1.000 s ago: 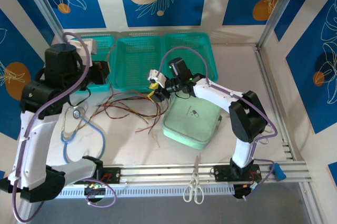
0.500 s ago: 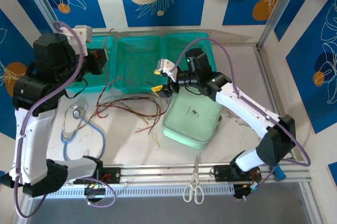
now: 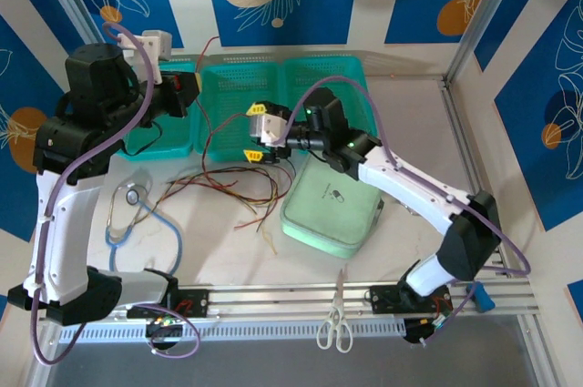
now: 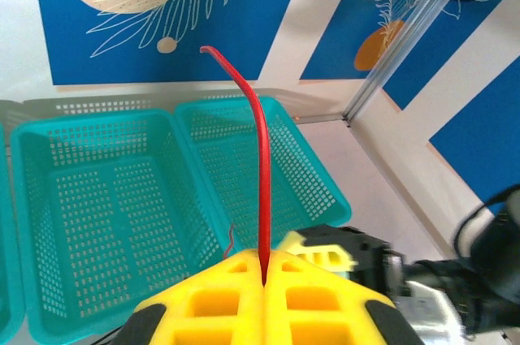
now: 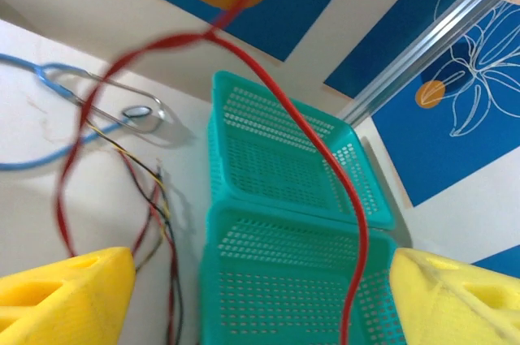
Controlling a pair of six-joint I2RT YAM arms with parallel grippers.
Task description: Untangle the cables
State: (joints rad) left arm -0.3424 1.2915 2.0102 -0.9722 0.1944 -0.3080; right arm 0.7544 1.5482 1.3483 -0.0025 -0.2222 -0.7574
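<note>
The left end effector (image 4: 264, 262) has its blocky yellow plastic fingers (image 4: 211, 300) pressed together on a single red cable (image 4: 262, 142). The cable stands stiffly up out of the seam between them and curls over at its tip, glossy, round and far thinner than the fingers. From above, that end effector (image 3: 189, 93) is held over the left-hand one of three teal baskets (image 3: 239, 86), which are rigid plastic with perforated mesh walls, and the free end of the red cable (image 3: 213, 48) pokes up against the back wall. The right end effector (image 3: 257, 130) hangs in front of the middle basket with its yellow fingertips spread wide. Its wrist camera shows the two fingers (image 5: 65, 288) far apart, with the red cable (image 5: 317, 142) making one round loop and running down between them, unclamped. The rest of the cables (image 3: 223, 185) lie in a loose, crossing heap on the white desk (image 3: 410, 114) just in front of the baskets. They are thin dark red, black and tan strands, lying between a light-blue stethoscope (image 3: 137, 214) on the left and a soft mint-green zip pouch (image 3: 332, 209) on the right. White-handled scissors (image 3: 337, 314) lie across the ribbed aluminium rail at the near edge.
</note>
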